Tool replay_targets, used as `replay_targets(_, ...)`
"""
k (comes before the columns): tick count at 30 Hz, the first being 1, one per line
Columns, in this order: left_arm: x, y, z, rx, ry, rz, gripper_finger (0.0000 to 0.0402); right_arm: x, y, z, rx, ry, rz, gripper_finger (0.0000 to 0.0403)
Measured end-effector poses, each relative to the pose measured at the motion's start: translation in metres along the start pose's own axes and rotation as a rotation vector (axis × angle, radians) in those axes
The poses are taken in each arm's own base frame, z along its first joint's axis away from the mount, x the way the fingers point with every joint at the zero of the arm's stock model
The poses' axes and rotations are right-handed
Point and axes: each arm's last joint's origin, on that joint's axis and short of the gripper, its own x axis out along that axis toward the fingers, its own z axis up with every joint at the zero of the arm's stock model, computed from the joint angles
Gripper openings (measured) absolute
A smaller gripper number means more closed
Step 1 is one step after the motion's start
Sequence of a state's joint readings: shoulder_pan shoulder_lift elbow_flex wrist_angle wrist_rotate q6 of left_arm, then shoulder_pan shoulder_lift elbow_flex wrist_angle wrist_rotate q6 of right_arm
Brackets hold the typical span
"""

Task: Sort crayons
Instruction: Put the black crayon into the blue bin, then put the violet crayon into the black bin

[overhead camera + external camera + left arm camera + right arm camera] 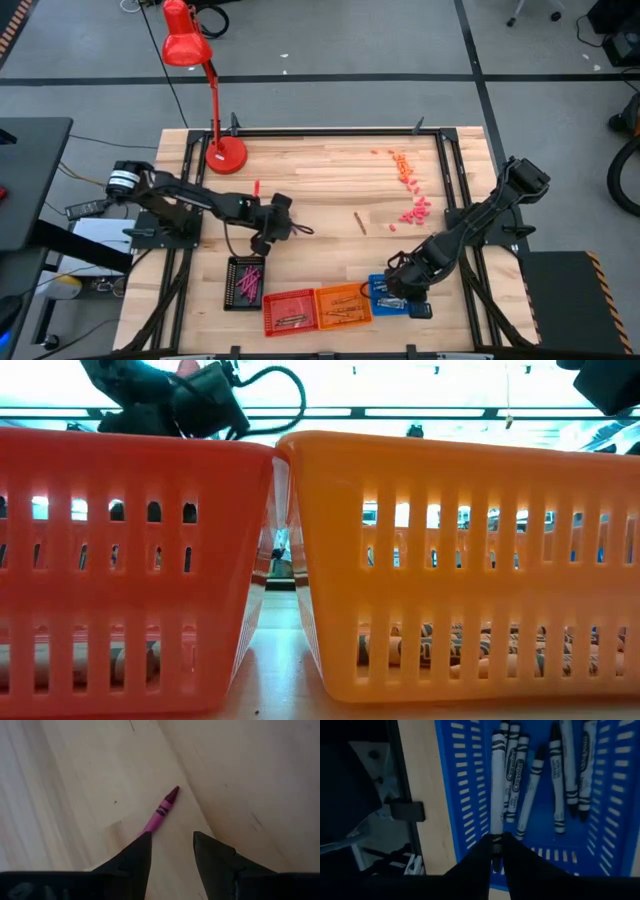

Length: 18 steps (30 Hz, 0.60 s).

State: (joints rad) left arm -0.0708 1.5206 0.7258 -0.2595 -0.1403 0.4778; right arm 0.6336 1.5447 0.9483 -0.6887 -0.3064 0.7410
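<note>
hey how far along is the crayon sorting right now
Done: white crayons lie in the blue basket, and the black tray holds pink ones. In hand: the right gripper pinches a white crayon over the blue basket; the left gripper, fingers open, is at a magenta crayon. Left: loose crayons and a brown one.

"Crayola" on crayons [512, 775] (white wrappers).

Both arms are dark, jointed and slim; the left arm [190, 200] has a white-and-silver band at its base near the red lamp [200, 90], and a black cable loops off its wrist. Each gripper ends in two black, wedge-shaped fingers [135, 857] with matte faces.
</note>
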Motion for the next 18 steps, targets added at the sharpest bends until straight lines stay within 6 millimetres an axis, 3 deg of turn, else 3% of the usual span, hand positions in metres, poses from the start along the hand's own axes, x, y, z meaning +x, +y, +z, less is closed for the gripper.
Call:
replay_targets(10, 0.015, -0.001, 0.001, 0.104, 0.007, 0.016, 0.0158, -0.001, 0.003, -0.003, -0.001, 0.068, 0.090, 0.0098)
replay_targets(18, 0.014, 0.006, 0.004, 0.205, -0.001, 0.096, 0.0158, -0.025, 0.006, -0.008, 0.017, 0.009, 0.145, 0.0097)
